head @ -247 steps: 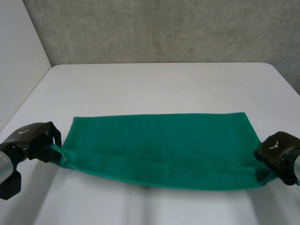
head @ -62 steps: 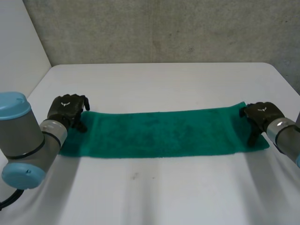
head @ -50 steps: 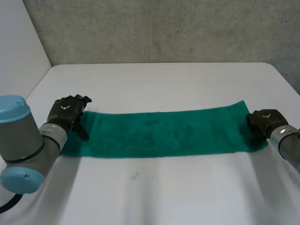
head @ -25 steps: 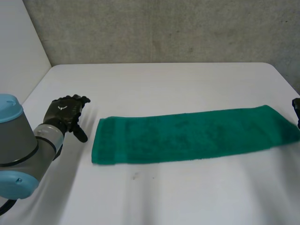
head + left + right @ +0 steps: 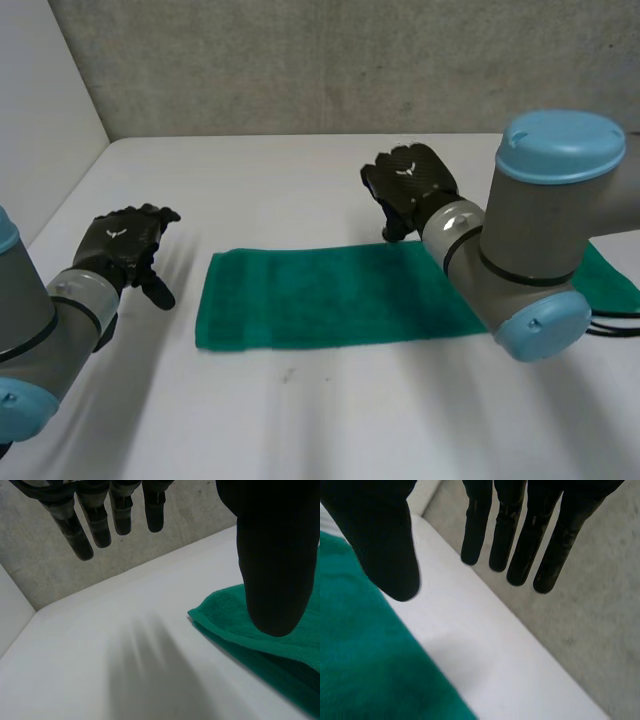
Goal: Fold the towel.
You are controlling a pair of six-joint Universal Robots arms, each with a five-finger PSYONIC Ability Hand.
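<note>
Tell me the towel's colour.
Plain green, no pattern; the towel shows best in the head view.

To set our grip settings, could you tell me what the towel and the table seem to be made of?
The towel looks like green terry cloth, matte and fuzzy, with a soft nap and a hemmed end. The table looks like smooth white laminate or painted board, with a dull sheen; which of the two is unclear.

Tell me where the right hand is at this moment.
In the head view the right hand is right of centre, open, by the far long edge of the green towel, far from the left hand.
</note>
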